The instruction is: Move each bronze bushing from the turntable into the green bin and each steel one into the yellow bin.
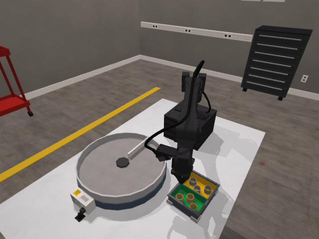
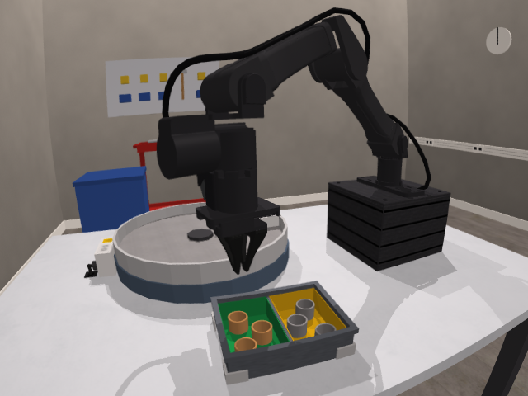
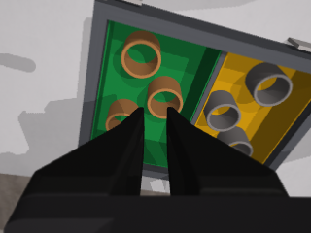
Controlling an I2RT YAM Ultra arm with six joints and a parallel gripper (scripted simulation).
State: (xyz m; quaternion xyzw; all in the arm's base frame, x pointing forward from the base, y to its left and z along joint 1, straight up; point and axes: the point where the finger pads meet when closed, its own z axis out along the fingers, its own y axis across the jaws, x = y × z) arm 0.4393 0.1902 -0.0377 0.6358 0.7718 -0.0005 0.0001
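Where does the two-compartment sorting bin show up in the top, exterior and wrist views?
Top: the sorting bin sits lower right of centre, right of the turntable.
Exterior: bottom centre, in front of the turntable.
Wrist: fills the upper frame, beyond the empty gripper.
Shared landmark: the three bronze bushings in the green half.
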